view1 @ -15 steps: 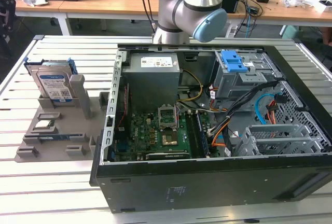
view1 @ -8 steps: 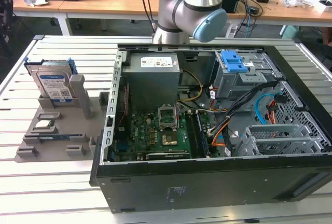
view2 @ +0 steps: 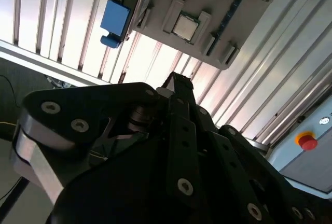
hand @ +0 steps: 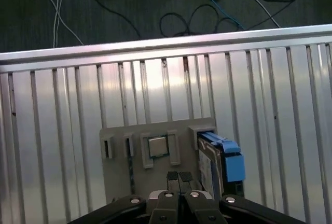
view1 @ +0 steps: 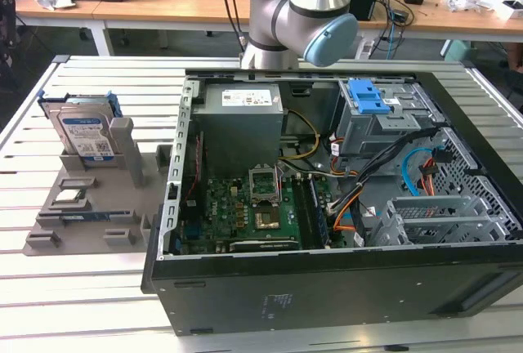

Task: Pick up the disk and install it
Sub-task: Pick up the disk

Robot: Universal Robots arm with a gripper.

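Note:
The disk (view1: 82, 134), silver with a white-and-blue label in a blue frame, stands on edge in a grey holder (view1: 90, 214) at the exterior view's left. In the first wrist view my gripper (hand: 178, 176) hangs high above the holder (hand: 119, 193). Its two fingertips (hand: 172, 176) are pressed together with nothing between them. The disk's blue frame (hand: 228, 159) lies just to one side of them. The second wrist view shows the black gripper (view2: 177, 81) over the holder (view2: 218, 6), with the blue frame (view2: 115, 21) beyond it.
An open computer case (view1: 327, 288) fills the exterior view's right, with a grey drive bay and blue latch (view1: 372, 100) and a grey power supply (view1: 243, 120). A processor chip (hand: 157, 147) sits in the holder. A red stop button (view2: 307, 142) is beside the slatted table (view1: 98, 288).

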